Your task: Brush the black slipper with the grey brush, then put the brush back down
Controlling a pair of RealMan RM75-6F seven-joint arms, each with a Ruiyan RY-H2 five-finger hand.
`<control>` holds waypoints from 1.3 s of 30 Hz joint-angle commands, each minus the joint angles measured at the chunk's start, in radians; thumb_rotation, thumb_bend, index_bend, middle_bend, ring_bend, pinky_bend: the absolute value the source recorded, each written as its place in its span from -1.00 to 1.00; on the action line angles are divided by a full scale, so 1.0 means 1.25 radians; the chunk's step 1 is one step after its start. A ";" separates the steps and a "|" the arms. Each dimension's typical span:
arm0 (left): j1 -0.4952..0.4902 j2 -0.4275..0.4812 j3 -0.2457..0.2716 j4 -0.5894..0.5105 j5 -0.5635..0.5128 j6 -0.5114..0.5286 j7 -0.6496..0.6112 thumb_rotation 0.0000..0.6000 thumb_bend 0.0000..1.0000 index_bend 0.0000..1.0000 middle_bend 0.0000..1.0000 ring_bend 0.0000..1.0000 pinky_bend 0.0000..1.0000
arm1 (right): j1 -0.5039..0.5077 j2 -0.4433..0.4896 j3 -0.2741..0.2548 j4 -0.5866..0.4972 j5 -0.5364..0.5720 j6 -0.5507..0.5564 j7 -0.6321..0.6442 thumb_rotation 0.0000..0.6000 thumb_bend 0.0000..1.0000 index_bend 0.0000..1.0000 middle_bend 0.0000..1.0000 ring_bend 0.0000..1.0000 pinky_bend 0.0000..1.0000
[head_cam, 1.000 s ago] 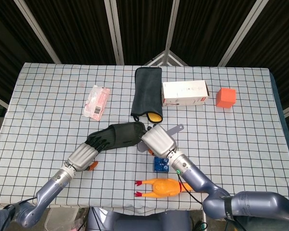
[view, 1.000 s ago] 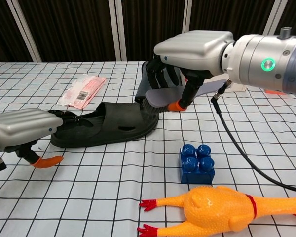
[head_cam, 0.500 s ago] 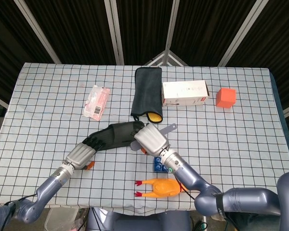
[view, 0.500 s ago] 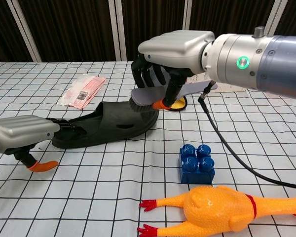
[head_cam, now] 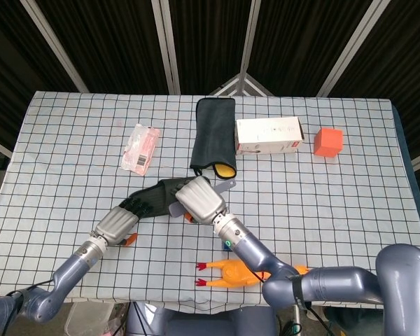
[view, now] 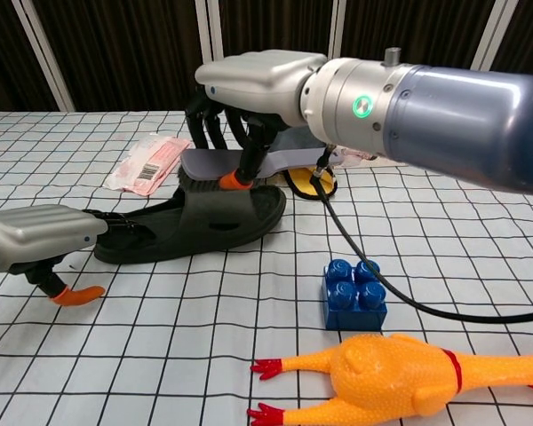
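The black slipper [view: 178,229] lies on the checked table, toe to the right; from the head view the slipper [head_cam: 157,196] is partly hidden under my hands. My right hand [view: 253,84] grips the grey brush [view: 249,164] and holds its bristles on the slipper's upper strap. The brush handle [head_cam: 227,185] sticks out to the right. My left hand [view: 40,235] holds the slipper's heel end with its fingers inside the opening; in the head view the left hand [head_cam: 119,222] sits at the slipper's lower left.
A blue block [view: 355,293] and a yellow rubber chicken [view: 400,377] lie near the front. A pink packet [head_cam: 140,148], a dark cloth [head_cam: 213,133], a white box [head_cam: 269,134] and an orange cube [head_cam: 328,141] sit further back.
My right hand has swept the brush leftward along the slipper, from the toe to the upper strap. The left hand has stayed at the heel.
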 commanded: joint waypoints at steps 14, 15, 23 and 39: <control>-0.012 0.006 0.013 -0.001 0.000 0.005 -0.018 0.79 0.17 -1.00 -0.87 -1.00 -0.85 | 0.045 -0.161 -0.002 0.197 -0.015 0.024 0.046 1.00 0.49 0.39 0.07 0.01 0.13; -0.013 0.005 0.013 0.000 -0.001 0.005 -0.018 0.79 0.17 -1.00 -0.87 -1.00 -0.85 | 0.046 -0.166 -0.003 0.207 -0.016 0.026 0.044 1.00 0.49 0.39 0.08 0.02 0.13; -0.021 0.002 0.020 0.008 -0.009 0.002 -0.020 0.77 0.17 -1.00 -0.87 -1.00 -0.85 | 0.053 -0.225 -0.018 0.286 -0.026 0.051 0.020 1.00 0.49 0.39 0.08 0.02 0.13; -0.026 0.002 0.029 0.005 -0.007 0.016 -0.022 0.69 0.17 -1.00 -0.86 -0.99 -0.85 | 0.047 -0.258 -0.022 0.334 -0.022 0.044 0.012 1.00 0.49 0.39 0.08 0.03 0.13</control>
